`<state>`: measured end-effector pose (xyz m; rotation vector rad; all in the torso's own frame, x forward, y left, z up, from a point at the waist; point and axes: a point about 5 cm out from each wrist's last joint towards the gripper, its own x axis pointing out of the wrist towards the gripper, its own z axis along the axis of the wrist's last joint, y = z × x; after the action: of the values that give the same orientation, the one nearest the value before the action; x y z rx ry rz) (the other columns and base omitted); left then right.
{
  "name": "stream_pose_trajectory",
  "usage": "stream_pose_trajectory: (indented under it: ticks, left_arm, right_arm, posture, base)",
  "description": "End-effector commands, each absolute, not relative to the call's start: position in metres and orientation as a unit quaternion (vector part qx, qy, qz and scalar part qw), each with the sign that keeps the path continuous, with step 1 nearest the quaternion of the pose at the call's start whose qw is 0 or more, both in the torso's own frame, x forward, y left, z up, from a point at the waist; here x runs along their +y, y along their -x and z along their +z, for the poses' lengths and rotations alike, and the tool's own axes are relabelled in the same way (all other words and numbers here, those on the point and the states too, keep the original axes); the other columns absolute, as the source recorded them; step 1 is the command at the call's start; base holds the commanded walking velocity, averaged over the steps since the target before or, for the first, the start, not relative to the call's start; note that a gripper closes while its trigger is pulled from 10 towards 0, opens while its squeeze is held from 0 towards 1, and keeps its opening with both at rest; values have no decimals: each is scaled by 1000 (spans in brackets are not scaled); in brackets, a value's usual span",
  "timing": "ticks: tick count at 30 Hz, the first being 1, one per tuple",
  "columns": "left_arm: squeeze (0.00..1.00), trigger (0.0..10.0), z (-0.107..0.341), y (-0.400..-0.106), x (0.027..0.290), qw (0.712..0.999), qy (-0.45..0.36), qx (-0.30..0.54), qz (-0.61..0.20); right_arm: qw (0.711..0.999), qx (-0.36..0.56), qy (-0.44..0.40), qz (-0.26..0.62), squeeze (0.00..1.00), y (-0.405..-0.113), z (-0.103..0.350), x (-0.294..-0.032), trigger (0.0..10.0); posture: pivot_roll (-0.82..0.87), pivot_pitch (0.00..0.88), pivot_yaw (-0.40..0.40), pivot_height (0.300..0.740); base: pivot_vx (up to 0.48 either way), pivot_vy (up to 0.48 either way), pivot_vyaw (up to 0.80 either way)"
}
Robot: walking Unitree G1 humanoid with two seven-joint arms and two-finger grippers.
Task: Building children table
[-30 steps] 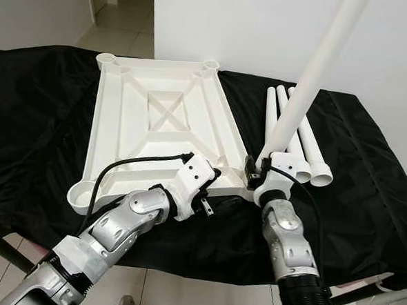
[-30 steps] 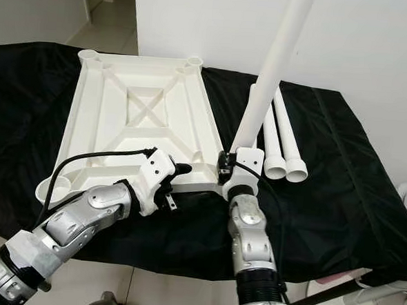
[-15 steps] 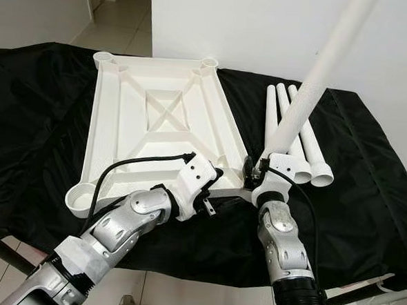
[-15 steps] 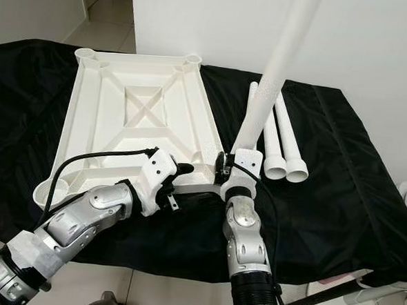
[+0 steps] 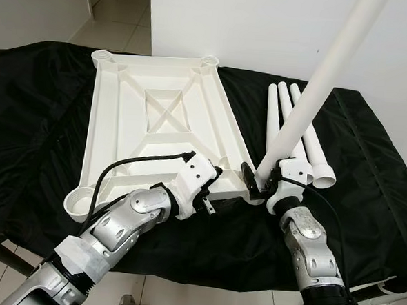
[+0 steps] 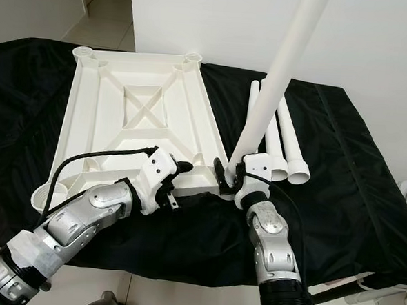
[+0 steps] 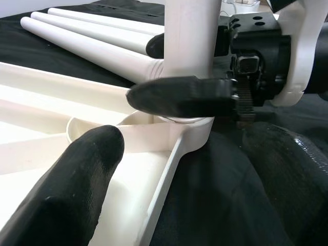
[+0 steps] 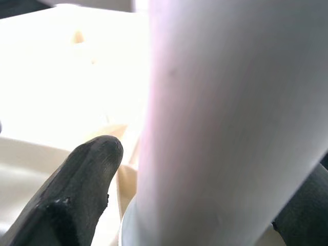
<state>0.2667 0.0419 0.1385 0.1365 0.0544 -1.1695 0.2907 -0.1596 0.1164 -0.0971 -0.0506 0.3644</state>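
Observation:
The white table top (image 5: 122, 120) lies upside down on a black cloth. My left gripper (image 5: 211, 189) is open around its near rim, one finger (image 7: 66, 195) resting inside the frame. My right gripper (image 5: 260, 180) is open around a long white table leg (image 5: 318, 83) near its lower end. The leg leans up and to the right. Its foot sits at the round socket (image 7: 189, 133) of the near right corner. In the right wrist view the leg (image 8: 230, 102) stands close beside a black finger (image 8: 77, 184). Three spare legs (image 5: 269, 122) lie to the right of the top.
The black cloth (image 5: 368, 176) covers the whole work table, with its near edge just below my arms. A white wall (image 5: 266, 32) rises right behind it. Tiled floor (image 5: 121, 30) opens at the back left. A white tube (image 5: 388, 292) shows at the lower right.
My right arm has swung to the right, and the leg now leans further right with its foot staying at the corner socket. The left gripper has kept its place.

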Motion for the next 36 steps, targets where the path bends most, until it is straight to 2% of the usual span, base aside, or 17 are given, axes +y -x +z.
stream_pose_trajectory:
  ticks: [1,9,10,11,12,13,23,24,26,27,36]
  left_arm:
    - [0,10000,137,-260,39,786,-69,30,-614]
    - [0,10000,138,-259,38,786,-66,28,-614]
    - [0,10000,138,-259,38,785,-67,28,-615]
    - [0,10000,138,-258,38,785,-67,28,-615]
    - [0,10000,138,-258,38,785,-67,28,-615]
    - [0,10000,138,-258,38,785,-66,28,-615]
    - [0,10000,138,-257,38,786,-65,28,-614]
    - [0,10000,138,-257,38,786,-64,28,-614]
    - [0,10000,138,-257,38,786,-64,28,-614]
    - [0,10000,138,-257,38,786,-65,28,-615]
    - [0,10000,138,-259,37,787,-64,27,-613]
  right_arm:
    - [980,-22,42,193,0,-289,113,-160,10000]
    - [964,-18,58,259,0,-300,118,-167,10000]
    - [960,-17,64,273,0,-302,119,-167,6627]
    - [957,-15,70,282,0,-304,120,-167,1098]
    - [955,-15,74,288,0,-305,120,-168,1098]
    - [954,-14,75,290,0,-305,120,-168,0]
    - [952,-4,70,299,0,-303,114,-172,0]
    - [954,1,64,293,0,-302,111,-173,1490]
    - [954,1,64,293,0,-302,111,-173,1490]
    - [955,3,57,290,0,-301,110,-173,10000]
    - [979,12,32,200,0,-302,107,-169,10000]
  posture:
    - [13,0,-58,740]
    - [19,0,-59,740]
    - [20,0,-59,740]
    - [22,0,-62,740]
    - [22,0,-62,740]
    - [24,0,-64,740]
    - [24,0,-63,740]
    - [23,0,-61,740]
    - [23,0,-61,740]
    - [23,0,-60,740]
    - [8,0,-55,740]
  base:
    - [0,0,0]
    - [0,0,0]
    - [0,0,0]
    - [0,0,0]
    - [0,0,0]
    - [0,0,0]
    - [0,0,0]
    - [0,0,0]
    - [0,0,0]
    - [0,0,0]
    - [0,0,0]
